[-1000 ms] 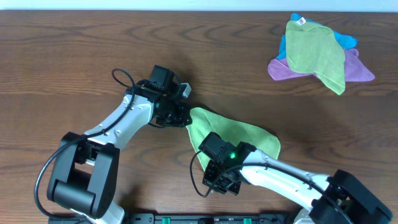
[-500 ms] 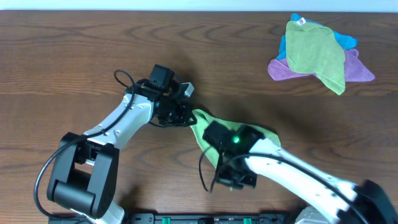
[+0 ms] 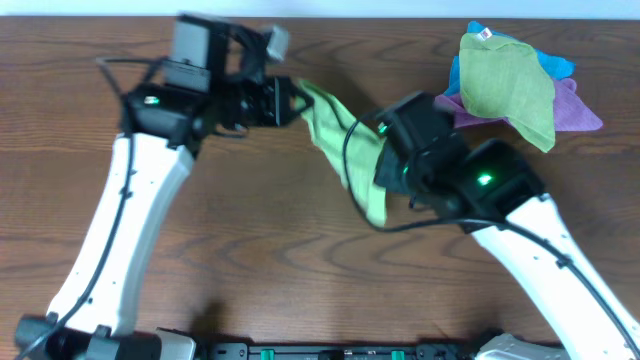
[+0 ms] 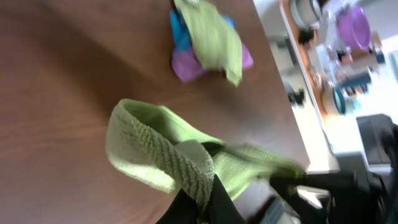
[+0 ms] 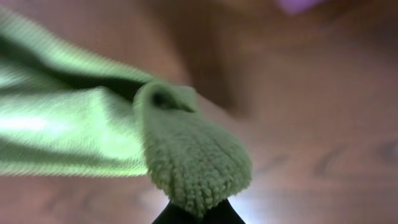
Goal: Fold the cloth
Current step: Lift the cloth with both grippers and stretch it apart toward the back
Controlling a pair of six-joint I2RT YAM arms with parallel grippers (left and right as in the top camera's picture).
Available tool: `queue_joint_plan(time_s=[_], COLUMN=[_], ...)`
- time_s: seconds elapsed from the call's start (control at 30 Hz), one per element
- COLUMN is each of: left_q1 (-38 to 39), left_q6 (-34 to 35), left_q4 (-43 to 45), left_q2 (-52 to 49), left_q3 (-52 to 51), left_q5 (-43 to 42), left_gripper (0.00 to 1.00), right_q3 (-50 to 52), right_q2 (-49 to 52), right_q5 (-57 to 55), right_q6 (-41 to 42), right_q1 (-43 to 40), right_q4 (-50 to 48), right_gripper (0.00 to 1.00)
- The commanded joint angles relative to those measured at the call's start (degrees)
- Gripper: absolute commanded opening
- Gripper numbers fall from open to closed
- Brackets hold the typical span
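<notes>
Cloth (image 3: 345,140) hung midair — left fingers (image 4: 224,208), right fingers (image 5: 227,219) pinching it, arms raised

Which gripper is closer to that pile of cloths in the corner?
Right. The right gripper is just beside the pile of cloths; the left gripper is much farther off.

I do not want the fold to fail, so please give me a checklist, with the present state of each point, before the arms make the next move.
1. Left tool shut on the cloth: ok.
2. Right tool shut on the cloth: ok.
3. Cloth spread flat between the tools: not ok, it hangs bunched and twisted.
4. Cloth fully off the table: cannot tell, its lower tip hangs down.
5. Cloth apart from the pile of other cloths: ok.
</notes>
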State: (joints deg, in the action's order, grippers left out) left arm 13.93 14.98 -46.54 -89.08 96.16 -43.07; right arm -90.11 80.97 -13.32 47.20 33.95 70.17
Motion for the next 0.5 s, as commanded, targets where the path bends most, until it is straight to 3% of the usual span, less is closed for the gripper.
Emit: queue_joint_plan(time_s=[0.0,0.13,0.23,0.3,0.4,0.47], left_q1=[-1.99,-1.81,-2.23,-2.67,-2.19,-2.05], left_q6=[-1.77,-4.42,-5.6,-3.32,-4.13,-6.45], left_q4=[-3.26,-14.12,-12.79,-11.47,-19.04,-19.82], left_q2=[0.02,-0.85,-1.18,-1.25,-1.11,-1.22], left_q3=[3.08,2.95,2.95,2.95,2.95,2.95], left_q5=[3.56,5.7,8.66,5.01,-4.74,-1.75], left_gripper=[0.06,0.06,0.06,0.06,0.06,0.06], right_q3=[-3.23,-3.26,-3.26,-3.48,-3.8,-3.8], right_q2=[-0.37,-0.46,-0.46,-0.55,-0.9,-0.9], right_q5=[-4.24,8.41,3.37,4.44,20.68,21.79], right_q6=[-4.59,-2.14,-0.5,-0.5,-0.31,-0.11], right_q1=[-2.86,-3.17,-3.98,-5.64,-5.73,-5.22], right_q4=[-0.44,5.33,1.29,-2.29,4.13,6.43], right_gripper=[0.01,0.01,0.01,0.01,0.01,0.01])
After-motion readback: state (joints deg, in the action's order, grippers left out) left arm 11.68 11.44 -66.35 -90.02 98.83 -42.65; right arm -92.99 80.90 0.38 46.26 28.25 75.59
